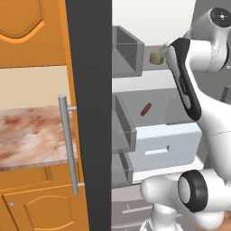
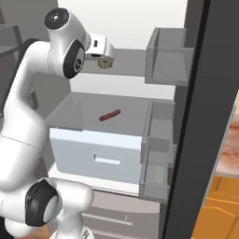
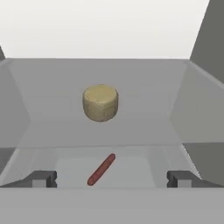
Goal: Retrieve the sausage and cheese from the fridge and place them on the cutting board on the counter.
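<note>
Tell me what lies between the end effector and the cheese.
Nothing: in the hand view the open end effector faces the cheese across bare glass shelf. The sausage lies on a lower level.

Both base cameras are looking forward from behind the arm into the open fridge (image 1: 158,85), sharing the sausage (image 2: 109,115); the hand camera is viewing it closer.

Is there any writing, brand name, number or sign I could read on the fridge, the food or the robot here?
None: no readable text, label or number anywhere.
The fridge, its drawer, the cheese, the sausage and the counter are all plain.
The robot's white arm carries only small emblems on its dark joint caps, none readable.
</note>
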